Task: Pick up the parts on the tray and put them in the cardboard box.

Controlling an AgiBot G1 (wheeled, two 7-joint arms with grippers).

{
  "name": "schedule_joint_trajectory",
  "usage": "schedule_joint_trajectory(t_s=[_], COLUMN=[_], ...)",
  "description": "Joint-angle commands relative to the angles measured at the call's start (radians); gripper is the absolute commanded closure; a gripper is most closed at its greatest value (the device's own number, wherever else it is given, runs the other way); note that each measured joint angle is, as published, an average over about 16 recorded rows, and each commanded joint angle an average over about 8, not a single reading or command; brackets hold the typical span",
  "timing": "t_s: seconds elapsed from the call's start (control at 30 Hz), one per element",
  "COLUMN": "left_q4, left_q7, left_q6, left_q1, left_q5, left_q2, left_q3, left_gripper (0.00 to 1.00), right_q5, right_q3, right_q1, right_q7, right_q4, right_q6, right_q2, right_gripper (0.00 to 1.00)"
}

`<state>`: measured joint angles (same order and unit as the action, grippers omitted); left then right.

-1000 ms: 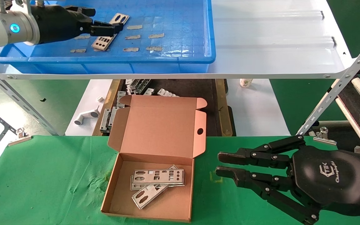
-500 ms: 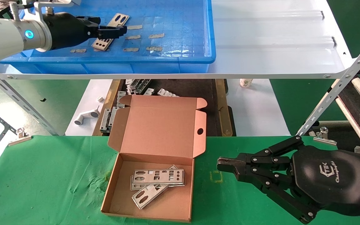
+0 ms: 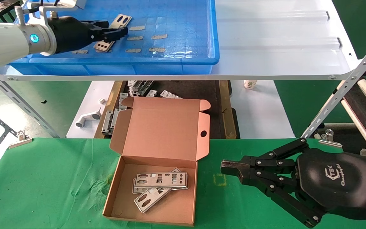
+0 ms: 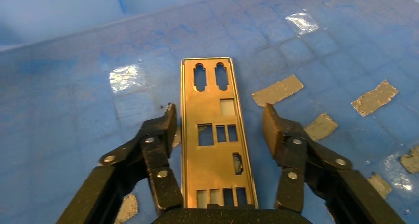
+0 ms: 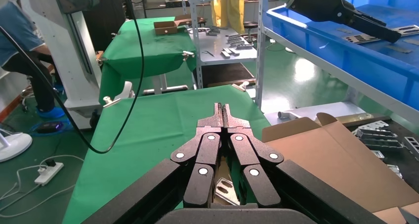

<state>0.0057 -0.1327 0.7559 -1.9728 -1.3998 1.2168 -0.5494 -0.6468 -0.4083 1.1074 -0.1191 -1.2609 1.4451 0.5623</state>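
Observation:
One silver slotted plate point(image 3: 121, 20) lies flat on the floor of the blue tray point(image 3: 170, 60), among tan tape strips. My left gripper point(image 3: 122, 31) hovers low over it, open, one finger on each side of the plate; the left wrist view shows the plate point(image 4: 215, 135) between the fingers point(image 4: 165, 127), untouched. The open cardboard box point(image 3: 176, 203) sits on the green cloth with several plates point(image 3: 160, 179) stacked inside. My right gripper point(image 3: 226, 167) is shut and empty, just right of the box; it shows closed in the right wrist view point(image 5: 225, 108).
The tray stands on a white metal shelf point(image 3: 281, 41) with slanted struts point(image 3: 338, 95). Below the shelf a dark tray holds grey brackets point(image 3: 140, 87), and a white fitting point(image 3: 87, 119) lies beside it. Metal clips point(image 3: 19, 138) sit at the cloth's far edge.
My left gripper has moved down over the plate in the tray. My right gripper has closed from open to shut and stayed in place.

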Motion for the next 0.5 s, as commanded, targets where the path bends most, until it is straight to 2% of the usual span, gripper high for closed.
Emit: schedule_joint_trajectory(t_s=[0.03, 0.5], left_q4=[0.0, -0.009], left_q7=[-0.001, 0.007], left_q6=[-0.004, -0.01], left_q1=[0.001, -0.005], left_q5=[-0.001, -0.004], left_q2=[0.001, -0.003], left_q3=[-0.001, -0.003], left_gripper=[1.0, 1.0], right_q5=[0.0, 0.0], right_q3=[0.0, 0.0], right_q1=[0.0, 0.0], right_q7=[0.0, 0.0], right_q4=[0.0, 0.0], right_q6=[0.0, 0.0], right_q2=[0.0, 0.0], right_gripper=[1.0, 1.0])
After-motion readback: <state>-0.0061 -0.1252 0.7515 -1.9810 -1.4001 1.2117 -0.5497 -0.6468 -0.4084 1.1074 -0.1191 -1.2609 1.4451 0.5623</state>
